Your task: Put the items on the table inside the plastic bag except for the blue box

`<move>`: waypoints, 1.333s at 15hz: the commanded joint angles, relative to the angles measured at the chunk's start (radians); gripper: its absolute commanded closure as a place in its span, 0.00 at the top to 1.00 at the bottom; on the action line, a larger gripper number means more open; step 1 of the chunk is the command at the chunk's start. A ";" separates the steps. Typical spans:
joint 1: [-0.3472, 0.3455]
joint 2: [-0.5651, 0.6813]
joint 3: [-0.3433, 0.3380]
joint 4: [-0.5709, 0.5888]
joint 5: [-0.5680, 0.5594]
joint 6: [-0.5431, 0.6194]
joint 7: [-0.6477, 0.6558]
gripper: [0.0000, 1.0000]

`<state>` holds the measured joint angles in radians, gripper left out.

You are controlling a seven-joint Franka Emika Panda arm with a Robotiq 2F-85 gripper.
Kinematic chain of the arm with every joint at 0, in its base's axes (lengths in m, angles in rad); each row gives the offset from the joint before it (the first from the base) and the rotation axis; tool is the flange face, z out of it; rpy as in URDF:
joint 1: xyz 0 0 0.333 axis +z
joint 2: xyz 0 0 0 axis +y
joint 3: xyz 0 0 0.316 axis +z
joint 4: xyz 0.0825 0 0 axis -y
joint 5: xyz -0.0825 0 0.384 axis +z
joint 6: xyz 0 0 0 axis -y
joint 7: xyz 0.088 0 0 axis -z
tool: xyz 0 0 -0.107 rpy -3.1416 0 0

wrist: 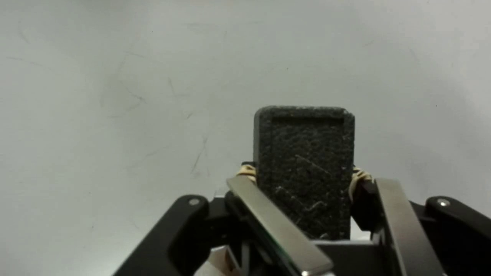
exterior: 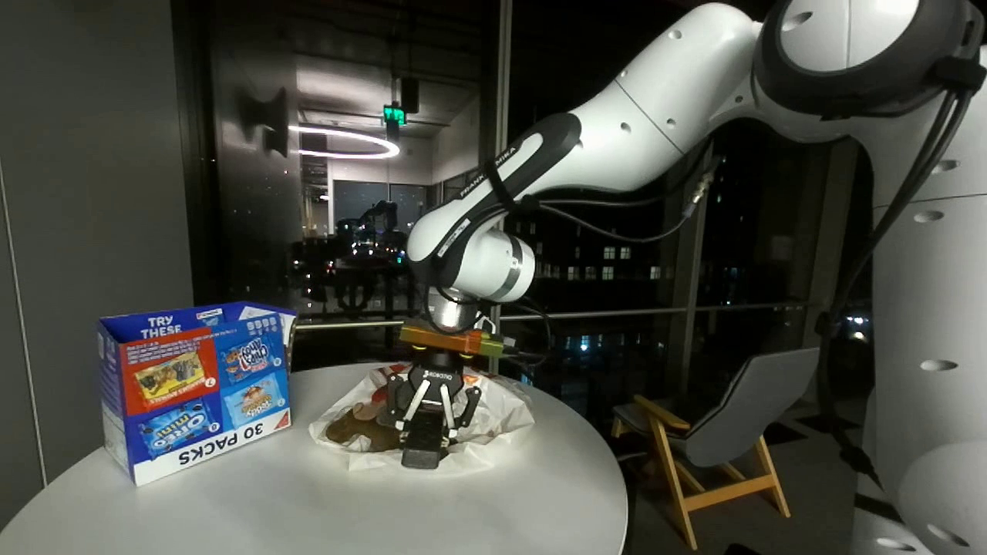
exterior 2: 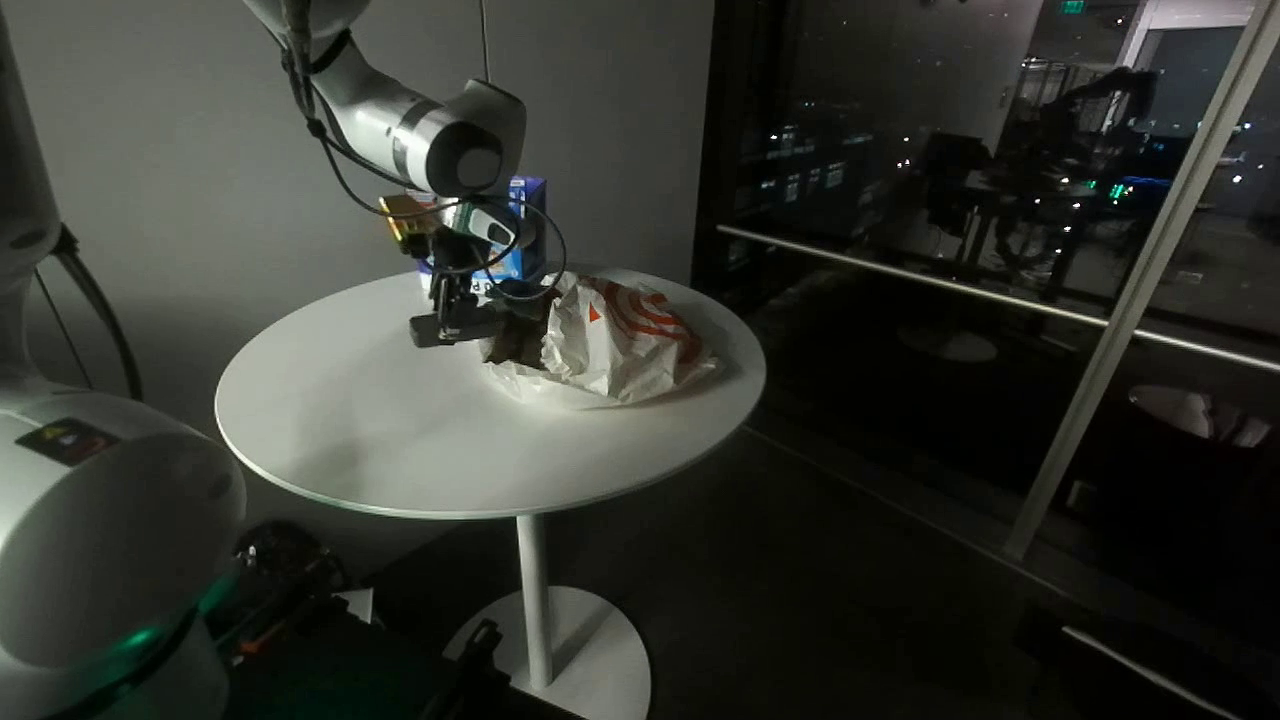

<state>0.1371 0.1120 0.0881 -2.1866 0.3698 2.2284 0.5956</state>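
Between the fingertips of my gripper (wrist: 303, 178) sits a dark, rough-faced rectangular block (wrist: 307, 145); pale bands on both sides touch it. In an exterior view the block (exterior: 422, 453) is low over the white table (exterior: 308, 509), in front of the wrinkled whitish plastic bag (exterior: 505, 408). Brown flat pieces (exterior: 358, 432) and a small reddish piece (exterior: 379, 395) show at the bag's mouth. From another angle the bag (exterior 2: 620, 350) lies beside the gripper (exterior 2: 455, 318), its red print visible. Farther off stands the blue box (exterior: 208, 385), upright and open-topped.
The table's round edge (exterior 2: 450, 512) curves around the near side. A grey chair (exterior: 740, 401) with wooden legs stands beyond it on the floor. Behind the table runs a window rail (exterior 2: 900, 284), and a wall (exterior: 85, 193) rises behind the blue box.
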 commanded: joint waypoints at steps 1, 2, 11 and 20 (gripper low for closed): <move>-0.035 0.012 -0.016 0.046 0.025 -0.026 -0.023 0.33; -0.046 0.031 -0.017 0.071 0.033 -0.055 -0.069 0.33; -0.091 0.197 -0.020 0.275 0.050 -0.215 -0.322 0.33; -0.103 0.179 -0.010 0.255 0.186 -0.100 -0.291 0.33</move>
<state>0.0403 0.3090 0.0722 -1.9254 0.4877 2.1081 0.3012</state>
